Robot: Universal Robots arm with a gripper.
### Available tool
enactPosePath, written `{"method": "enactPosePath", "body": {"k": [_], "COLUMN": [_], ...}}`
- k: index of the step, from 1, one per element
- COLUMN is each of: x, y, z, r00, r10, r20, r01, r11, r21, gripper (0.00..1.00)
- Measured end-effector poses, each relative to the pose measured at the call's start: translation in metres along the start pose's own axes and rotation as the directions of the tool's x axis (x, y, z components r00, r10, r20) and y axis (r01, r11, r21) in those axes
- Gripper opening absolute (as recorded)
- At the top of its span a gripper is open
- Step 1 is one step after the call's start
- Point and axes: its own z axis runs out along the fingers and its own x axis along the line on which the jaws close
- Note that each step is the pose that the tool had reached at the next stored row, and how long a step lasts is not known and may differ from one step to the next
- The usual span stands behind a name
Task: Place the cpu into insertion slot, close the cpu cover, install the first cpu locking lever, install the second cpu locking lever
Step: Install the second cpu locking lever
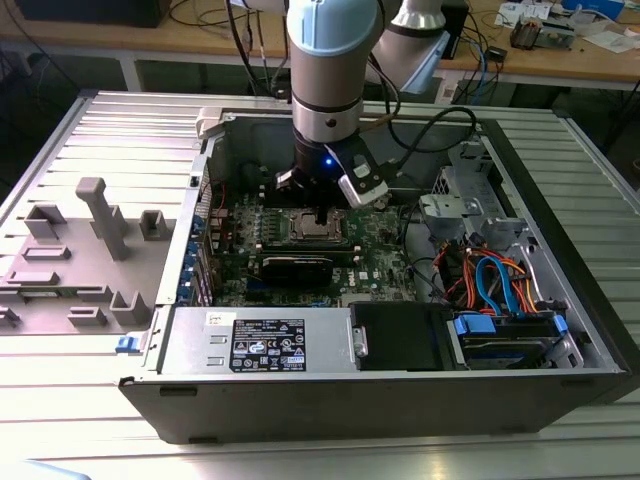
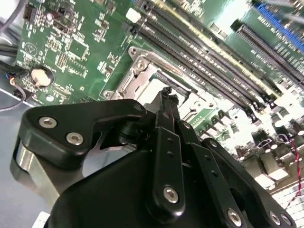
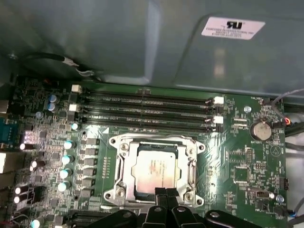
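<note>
The cpu (image 3: 154, 169) lies flat in the insertion slot (image 3: 115, 194), its dull silver top showing through the window of the cpu cover (image 3: 124, 167), which is folded down around it. So by my reading the chip is seated and the cover is closed, and the work in hand is the locking levers; I cannot make out either lever well enough to say whether one is latched.

My pincer (image 3: 166, 192) hangs just over the near edge of the socket, fingers (image 2: 167, 111) clenched together with nothing between them, tips close to the frame's rim; whether they touch it I cannot tell.

A lever calls for a firm sideways-and-down push under its hook, without slipping onto the chip.

Beside the socket run the long black memory slots (image 3: 147, 110) on the green motherboard (image 3: 242, 164), all inside the open computer case (image 1: 300, 385) on the ribbed surface (image 1: 90, 420).
</note>
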Motion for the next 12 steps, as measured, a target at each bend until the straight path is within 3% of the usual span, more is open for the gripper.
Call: {"method": "enactPosePath", "body": {"k": [2,4,12], "x": [0.0009,0.0071,0.0071], "y": [0.0038,0.0060,0.0060], "z": [0.0008,0.0013,0.0016], "r00": [1.0000,1.0000,1.0000], "r10": [0.000,0.000,0.005], "r20": [0.0000,0.0006,0.0012], "r01": [0.000,0.000,-0.005], "r11": [1.0000,1.0000,1.0000], "r21": [0.0001,0.0009,0.0014], "gripper": [0.11,0.11,0.11]}}
